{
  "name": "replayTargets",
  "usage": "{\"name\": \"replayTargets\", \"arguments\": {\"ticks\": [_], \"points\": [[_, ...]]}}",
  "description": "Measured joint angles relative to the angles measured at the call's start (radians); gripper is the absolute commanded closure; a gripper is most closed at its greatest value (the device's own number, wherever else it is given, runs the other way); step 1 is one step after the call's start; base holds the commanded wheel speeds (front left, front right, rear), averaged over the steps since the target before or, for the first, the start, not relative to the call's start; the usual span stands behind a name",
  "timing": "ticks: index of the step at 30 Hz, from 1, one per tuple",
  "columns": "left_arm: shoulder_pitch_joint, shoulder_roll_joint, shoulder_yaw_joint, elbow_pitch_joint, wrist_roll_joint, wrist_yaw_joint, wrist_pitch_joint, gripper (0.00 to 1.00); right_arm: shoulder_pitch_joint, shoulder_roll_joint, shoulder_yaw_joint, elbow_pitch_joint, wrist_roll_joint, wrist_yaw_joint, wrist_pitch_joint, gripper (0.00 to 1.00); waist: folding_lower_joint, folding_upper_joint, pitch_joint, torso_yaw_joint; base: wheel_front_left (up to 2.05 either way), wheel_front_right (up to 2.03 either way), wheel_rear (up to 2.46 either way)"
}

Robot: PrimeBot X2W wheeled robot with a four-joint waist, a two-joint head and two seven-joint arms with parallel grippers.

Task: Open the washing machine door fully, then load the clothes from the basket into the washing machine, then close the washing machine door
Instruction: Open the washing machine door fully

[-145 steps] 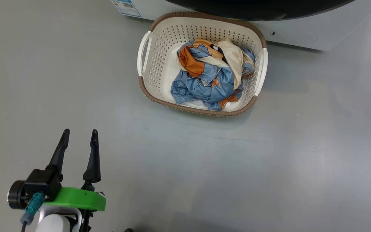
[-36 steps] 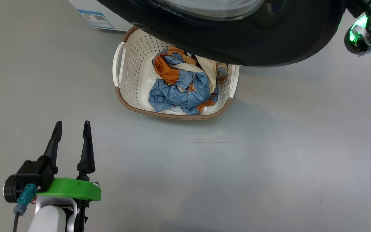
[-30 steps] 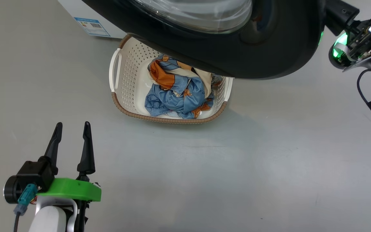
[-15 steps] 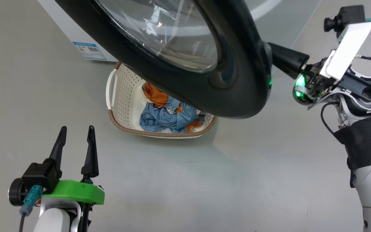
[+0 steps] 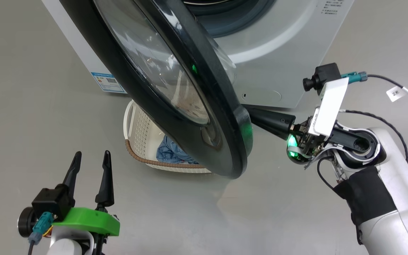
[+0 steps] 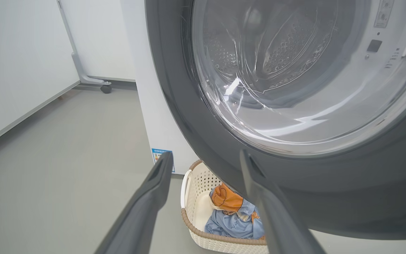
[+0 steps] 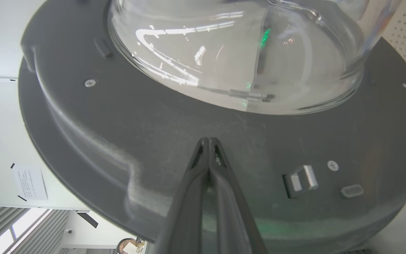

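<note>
Right gripper (image 7: 208,140) jaws pressed together, tips at inner face of door (image 7: 118,141), just below glass bowl (image 7: 241,53). Left gripper (image 5: 92,154) jaws apart, empty, above floor (image 5: 267,219). Door part open, overhanging basket (image 5: 136,136); clothes (image 5: 170,154) in basket, before washing machine (image 5: 282,53).

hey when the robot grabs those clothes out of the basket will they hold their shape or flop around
Likely floppy: the clothes lie crumpled and folded over themselves in the basket, so they should drape from a grip. Probably light: the fabric looks thin. The heap looks bunched together, so one pinch may lift all of it.
</note>
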Motion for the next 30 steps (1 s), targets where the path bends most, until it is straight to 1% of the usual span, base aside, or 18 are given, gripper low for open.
{"name": "replayTargets", "arguments": {"ticks": [11,15,22,30], "points": [[0.041,0.003,-0.050,0.012,-0.017,0.000,0.000,0.00,0.104,0.027,0.034,0.008,0.020,0.000,-0.002,1.00,0.0000,0.0000,-0.099,0.036,0.00,0.00,0.00],[0.057,0.003,-0.066,0.013,-0.029,0.000,0.000,0.00,0.131,0.037,0.040,0.007,0.023,0.000,-0.022,1.00,0.0000,0.0000,-0.123,0.065,0.00,0.00,0.00],[0.075,0.004,-0.076,0.013,-0.035,0.000,0.000,0.00,0.148,0.035,0.037,0.007,0.022,0.000,-0.072,1.00,0.0000,0.0000,-0.154,0.125,0.00,0.00,0.00],[0.091,0.005,-0.081,0.011,-0.039,0.000,0.000,0.00,0.158,0.035,0.065,0.003,0.024,0.000,-0.089,1.00,0.0000,0.0000,-0.182,0.194,0.00,0.00,0.00]]}}
